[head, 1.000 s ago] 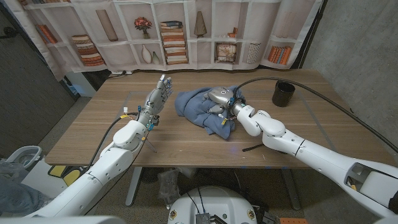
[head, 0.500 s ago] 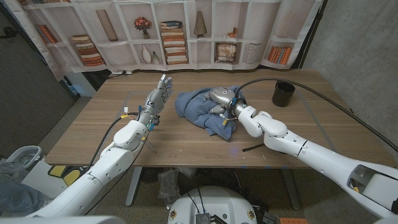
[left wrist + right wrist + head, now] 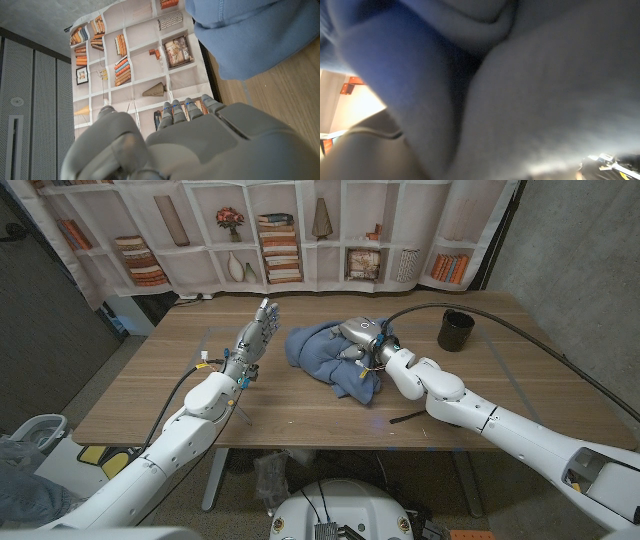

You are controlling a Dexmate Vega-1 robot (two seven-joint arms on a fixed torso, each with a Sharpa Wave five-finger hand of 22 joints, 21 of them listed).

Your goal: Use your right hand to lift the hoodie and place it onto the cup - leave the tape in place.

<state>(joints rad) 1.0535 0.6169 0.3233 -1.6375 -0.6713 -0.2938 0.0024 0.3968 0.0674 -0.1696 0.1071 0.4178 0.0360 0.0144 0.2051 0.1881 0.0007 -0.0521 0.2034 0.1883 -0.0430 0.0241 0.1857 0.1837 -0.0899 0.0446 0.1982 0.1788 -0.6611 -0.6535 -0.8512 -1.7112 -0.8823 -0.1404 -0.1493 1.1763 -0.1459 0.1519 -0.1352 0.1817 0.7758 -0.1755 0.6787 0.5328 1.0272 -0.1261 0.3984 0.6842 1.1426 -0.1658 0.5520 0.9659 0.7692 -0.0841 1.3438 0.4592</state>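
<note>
Now my right hand [image 3: 357,340] sits buried in the blue hoodie [image 3: 322,355], grip unclear; I should gather fabric firmly before lifting toward the black cup [image 3: 455,331].

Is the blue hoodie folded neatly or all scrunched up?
Scrunched up. The hoodie lies in a lumpy, wrinkled heap on the table, with the right hand on it.

This looks like a robot test lab staged as a home: a wooden table [image 3: 150,395] stands before a printed bookshelf backdrop [image 3: 280,230] hung like a curtain, with bare grey concrete wall [image 3: 570,250] beside it and loose cables [image 3: 520,340] trailing across.
</note>
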